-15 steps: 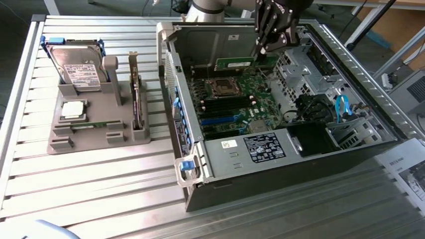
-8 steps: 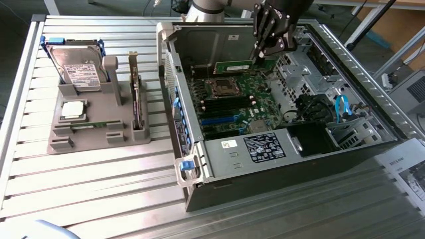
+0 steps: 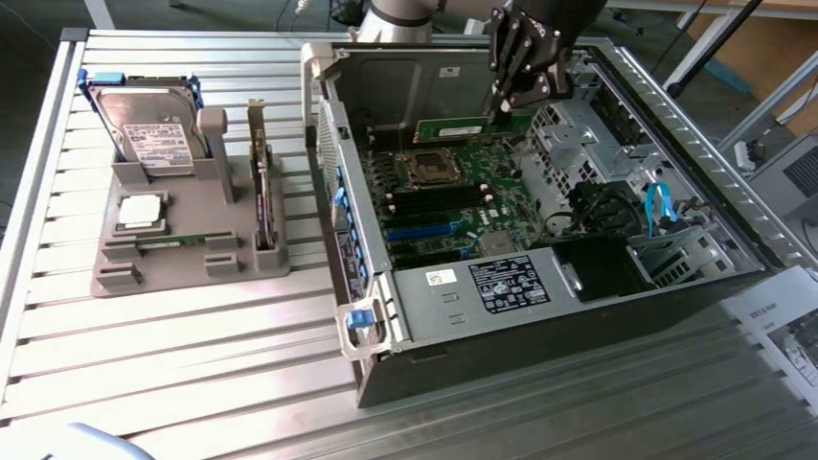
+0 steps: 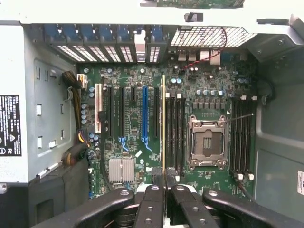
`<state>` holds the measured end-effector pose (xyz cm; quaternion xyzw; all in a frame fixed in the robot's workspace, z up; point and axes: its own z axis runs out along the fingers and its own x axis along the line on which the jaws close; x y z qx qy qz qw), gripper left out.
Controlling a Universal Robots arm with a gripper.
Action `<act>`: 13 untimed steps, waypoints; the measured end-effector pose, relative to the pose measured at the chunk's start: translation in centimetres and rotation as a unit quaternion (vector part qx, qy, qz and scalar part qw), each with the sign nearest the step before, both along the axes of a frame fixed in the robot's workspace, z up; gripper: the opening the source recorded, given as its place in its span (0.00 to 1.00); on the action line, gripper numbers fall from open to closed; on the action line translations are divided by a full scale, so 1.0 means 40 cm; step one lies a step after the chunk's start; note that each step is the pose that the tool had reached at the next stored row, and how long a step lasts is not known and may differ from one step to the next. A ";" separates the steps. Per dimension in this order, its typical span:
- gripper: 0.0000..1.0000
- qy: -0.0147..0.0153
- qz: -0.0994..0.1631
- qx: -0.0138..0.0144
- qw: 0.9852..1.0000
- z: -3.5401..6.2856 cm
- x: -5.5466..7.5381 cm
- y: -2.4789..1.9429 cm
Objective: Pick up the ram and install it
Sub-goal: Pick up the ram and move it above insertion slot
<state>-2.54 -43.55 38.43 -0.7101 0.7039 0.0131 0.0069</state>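
In the exterior view the ram [image 3: 455,126], a narrow green stick, hangs level above the motherboard [image 3: 447,192] inside the open computer case [image 3: 537,316]. My gripper [image 3: 501,113] is shut on it between its middle and its end on the exterior view's right. In the wrist view the ram [image 4: 164,123] shows edge-on as a thin line between my fingers [image 4: 153,199]. There it runs alongside the black memory slots [image 4: 175,133], beside the processor socket [image 4: 207,141]. A second green stick [image 3: 172,241] lies in the grey holder [image 3: 153,273] outside the case.
The grey holder also carries a hard drive [image 3: 147,129], a square silver processor [image 3: 141,211] and an upright dark expansion card [image 3: 263,182]. Inside the case are a power supply [image 3: 505,283], a drive cage with cables [image 3: 658,216] and blue card slots [image 4: 144,114]. Everything stands on a slatted metal table [image 3: 192,364].
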 end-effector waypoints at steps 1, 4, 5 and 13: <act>0.12 0.000 0.000 0.000 1.000 0.000 0.003 0.000; 0.12 0.000 0.000 0.000 1.000 -0.001 0.012 0.000; 0.12 0.000 0.000 0.000 1.000 -0.001 0.015 0.000; 0.12 0.000 0.000 0.000 1.000 -0.001 0.020 0.002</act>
